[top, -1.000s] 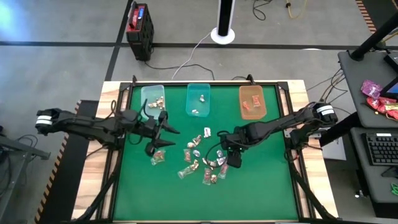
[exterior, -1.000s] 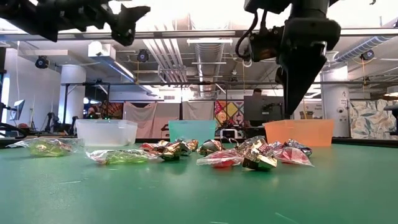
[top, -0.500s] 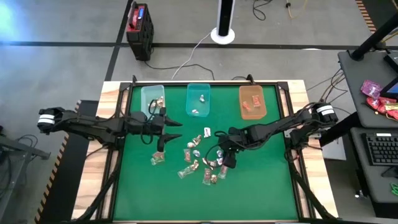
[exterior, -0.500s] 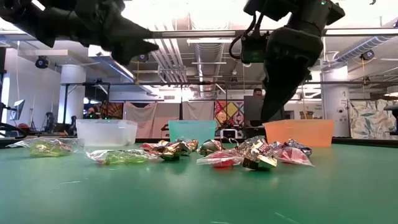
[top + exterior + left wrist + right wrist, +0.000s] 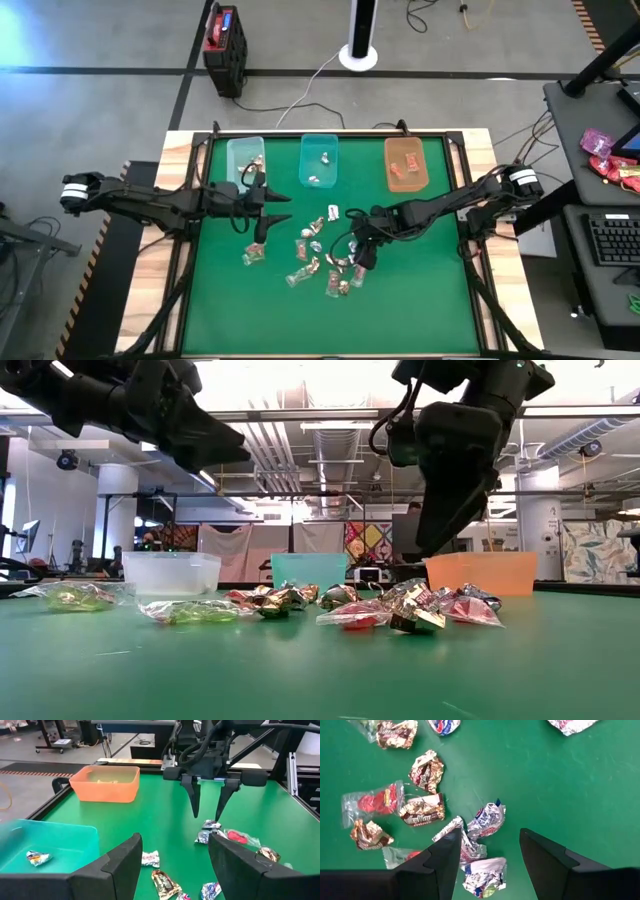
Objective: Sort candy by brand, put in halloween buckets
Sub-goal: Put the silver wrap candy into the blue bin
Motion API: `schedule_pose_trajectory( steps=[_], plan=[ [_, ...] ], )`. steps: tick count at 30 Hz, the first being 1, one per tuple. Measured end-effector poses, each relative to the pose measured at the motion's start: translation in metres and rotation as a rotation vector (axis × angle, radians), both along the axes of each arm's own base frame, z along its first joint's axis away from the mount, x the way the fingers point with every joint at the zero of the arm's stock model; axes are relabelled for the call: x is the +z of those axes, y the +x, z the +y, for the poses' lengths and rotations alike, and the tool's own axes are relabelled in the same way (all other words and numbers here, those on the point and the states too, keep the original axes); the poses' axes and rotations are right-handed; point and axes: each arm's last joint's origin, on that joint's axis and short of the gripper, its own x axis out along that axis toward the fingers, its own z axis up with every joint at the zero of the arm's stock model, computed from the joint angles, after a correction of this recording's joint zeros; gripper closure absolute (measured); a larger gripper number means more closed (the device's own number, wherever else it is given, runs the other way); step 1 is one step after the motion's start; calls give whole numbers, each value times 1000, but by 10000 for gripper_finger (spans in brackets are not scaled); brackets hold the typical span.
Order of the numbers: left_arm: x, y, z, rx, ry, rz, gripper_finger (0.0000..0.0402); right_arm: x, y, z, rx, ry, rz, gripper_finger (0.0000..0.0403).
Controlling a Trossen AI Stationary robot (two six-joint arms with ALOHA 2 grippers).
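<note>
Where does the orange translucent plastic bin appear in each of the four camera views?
High view: the orange translucent plastic bin is the rightmost bin in the row at the table's far edge.
Low view: right of centre, behind the sweets.
Left wrist view: upper left, on the green mat.
Right wrist view: not in it.
Shared landmark: the teal translucent plastic bin.

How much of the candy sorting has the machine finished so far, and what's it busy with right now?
A little is done: a few sweets lie in the pale bin, the teal bin and the orange bin. Nothing is in hand: the right gripper hangs open over the candy pile, and the left gripper hovers open near the pale bin. Most of the pile on the green mat remains unsorted.
</note>
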Motion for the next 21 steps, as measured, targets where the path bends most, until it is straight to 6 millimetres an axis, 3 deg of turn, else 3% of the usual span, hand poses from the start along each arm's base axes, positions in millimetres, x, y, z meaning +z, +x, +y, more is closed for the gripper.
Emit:
schedule_pose_trajectory(
  steps=[5,15,21],
  plan=[
    [-1,0,0,0,0,9,192,-7,4,7,86,-83,-12,209],
    [-4,1,0,1,-4,27,192,-38,14,9,30,-144,36,211],
    [-4,1,0,1,-4,30,192,-41,14,9,9,-136,52,262]
  ],
)
